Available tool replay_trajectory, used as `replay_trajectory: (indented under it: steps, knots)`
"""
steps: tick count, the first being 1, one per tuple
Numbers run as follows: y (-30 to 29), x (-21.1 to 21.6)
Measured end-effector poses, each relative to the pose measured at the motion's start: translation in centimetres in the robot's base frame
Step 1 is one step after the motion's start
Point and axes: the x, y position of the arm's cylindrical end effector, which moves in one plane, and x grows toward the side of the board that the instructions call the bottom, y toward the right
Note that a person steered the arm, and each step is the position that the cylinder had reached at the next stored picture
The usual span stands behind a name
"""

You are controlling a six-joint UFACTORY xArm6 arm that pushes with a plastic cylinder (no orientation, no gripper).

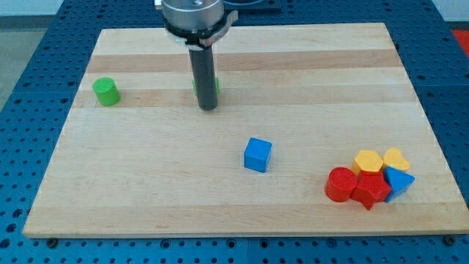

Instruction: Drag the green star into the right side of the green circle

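The green circle, a short cylinder, stands near the board's left edge in the upper part of the view. The green star is mostly hidden behind my rod; only slivers of green show at both sides of it. My tip rests on the board right in front of the star, touching or almost touching it. The star lies well to the right of the green circle, at about the same height in the view.
A blue cube lies near the board's middle. At the lower right a cluster holds a red cylinder, a red star, a yellow hexagon, a yellow heart and a blue triangle. The wooden board lies on a blue perforated table.
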Motion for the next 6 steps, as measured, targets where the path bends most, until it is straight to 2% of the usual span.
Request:
replay_trajectory:
  steps: [1,2,4,6]
  knots:
    - [-4.3,-3.0]
    - [-8.1,-4.2]
    - [-4.2,-1.7]
    - [-5.7,-1.5]
